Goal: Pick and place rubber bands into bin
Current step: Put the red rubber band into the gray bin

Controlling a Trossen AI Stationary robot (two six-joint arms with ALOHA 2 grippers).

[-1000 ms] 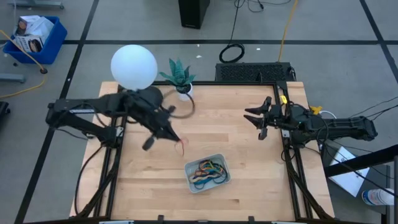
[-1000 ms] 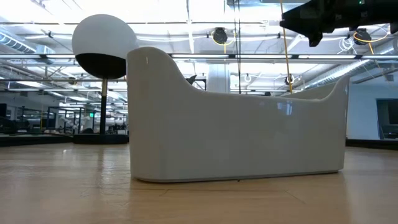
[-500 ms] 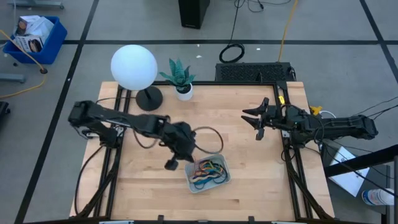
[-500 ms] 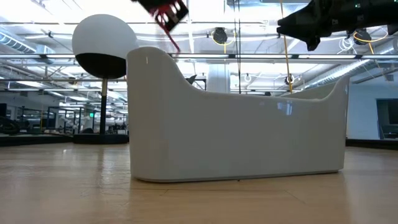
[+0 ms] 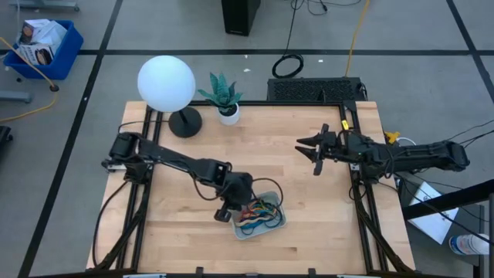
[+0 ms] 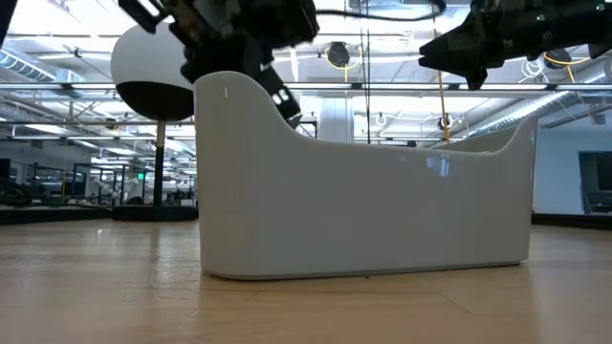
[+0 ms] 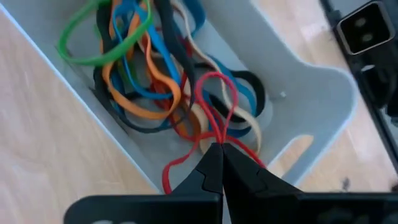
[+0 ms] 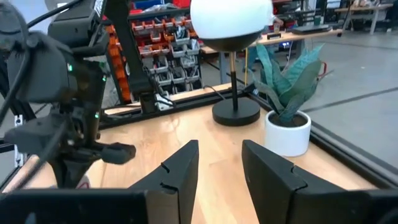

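Observation:
The pale grey-blue bin [image 5: 272, 225] sits on the wooden table near its front edge and holds several rubber bands [image 7: 137, 68] in green, orange, blue, black and tan. My left gripper [image 7: 221, 152] is at the bin's left end [image 5: 234, 207], tipped down into it and shut on a red rubber band [image 7: 214, 93]. In the low view the bin's wall [image 6: 363, 210] fills the middle, with the left gripper [image 6: 280, 96] dipping behind it. My right gripper [image 5: 305, 149] hovers open at the table's right, with nothing between its fingers [image 8: 180, 171]. My left gripper pinches the red rubber band where its strands gather [image 7: 217, 138], between the two fingertips. The fingers slant down into the bin from the table's left. The band's loop lies slack on the other bands, and its other end [image 7: 168, 174] curls against the bin's wall.
A lamp with a white globe [image 5: 166, 83] and a small potted plant [image 5: 221, 96] stand at the table's far edge. Bare wood [image 5: 185, 239] lies around the bin. A blue crate [image 5: 42, 46] is on the floor beyond the table.
My left gripper has swung from near the lamp toward the table's near edge and right, sunk and tipped downward, carrying the red band into the bin. It has stayed shut. My right gripper has edged slightly toward the table's middle.

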